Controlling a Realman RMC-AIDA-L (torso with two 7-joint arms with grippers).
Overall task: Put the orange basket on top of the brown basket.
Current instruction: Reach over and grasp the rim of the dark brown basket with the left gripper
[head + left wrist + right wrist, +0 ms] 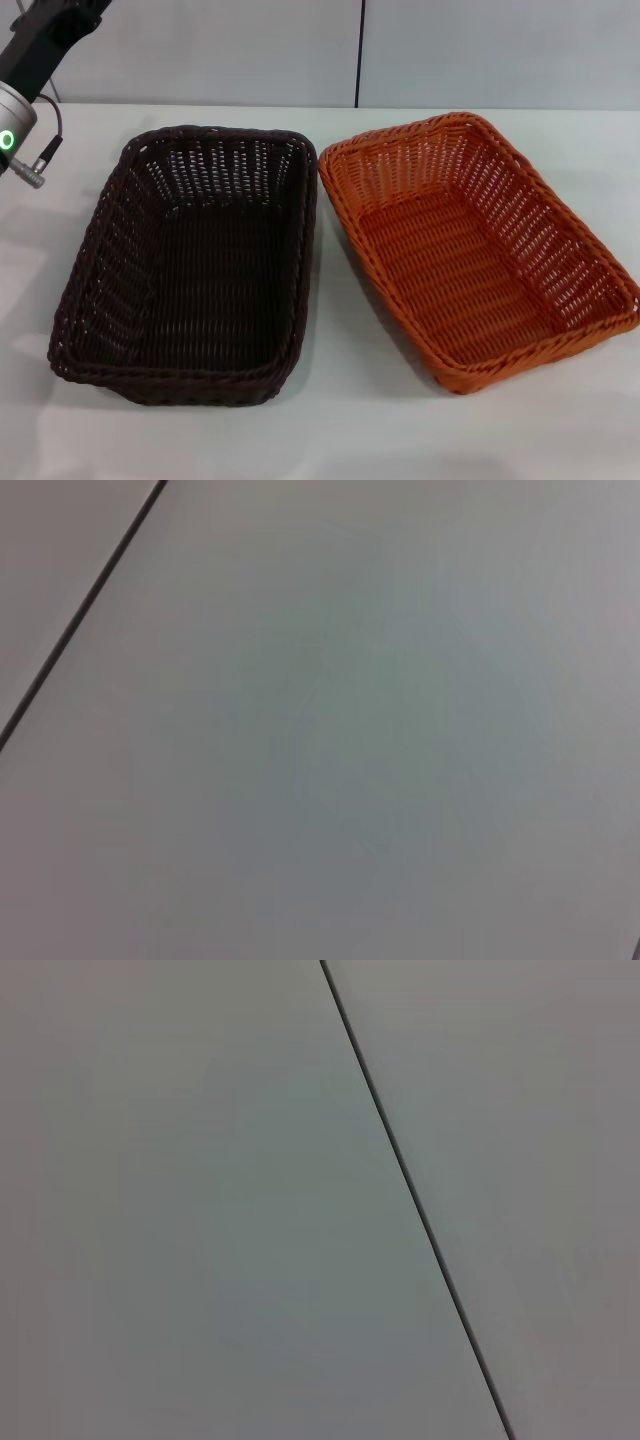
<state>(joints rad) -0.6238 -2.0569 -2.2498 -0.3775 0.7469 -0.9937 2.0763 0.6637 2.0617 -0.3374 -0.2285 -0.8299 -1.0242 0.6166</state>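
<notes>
Two baskets sit side by side on the white table [340,420], rims nearly touching at their far corners. The brown basket [190,270] lies nearer the left arm [25,75], just beside and below it; the orange basket [480,250] lies well to that arm's right. Both run lengthwise near to far, the orange one angled slightly. Neither gripper shows; both wrist views show only a plain grey wall [400,730] with a dark seam.

A white table [330,430] stands before a grey panelled wall [250,50].
</notes>
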